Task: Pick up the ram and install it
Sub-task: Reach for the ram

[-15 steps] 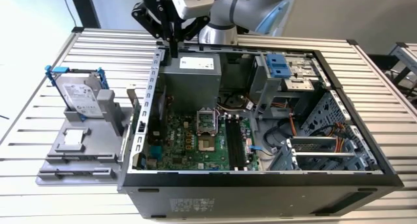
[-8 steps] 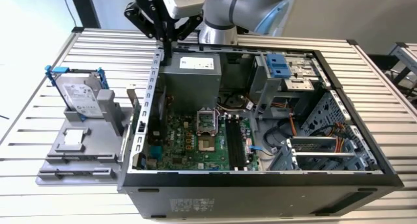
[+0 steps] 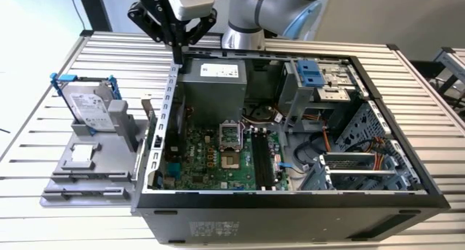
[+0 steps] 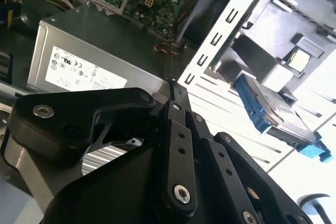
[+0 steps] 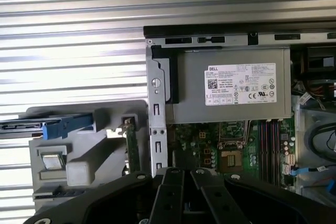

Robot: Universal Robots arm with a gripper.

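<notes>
gripper [image 3: 176, 58]: fingers together, empty, above case wall [image 3: 169, 97], far end | ram [image 5: 129, 148]: upright in grey holder [image 3: 87, 171], at the tray's front on the exterior view's left | risk: closed fingers clip wall

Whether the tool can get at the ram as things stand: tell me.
Likely yes: the ram stands on edge in the holder outside the case wall, its top edge bare, and the tool hangs above the wall with nothing between.
</notes>
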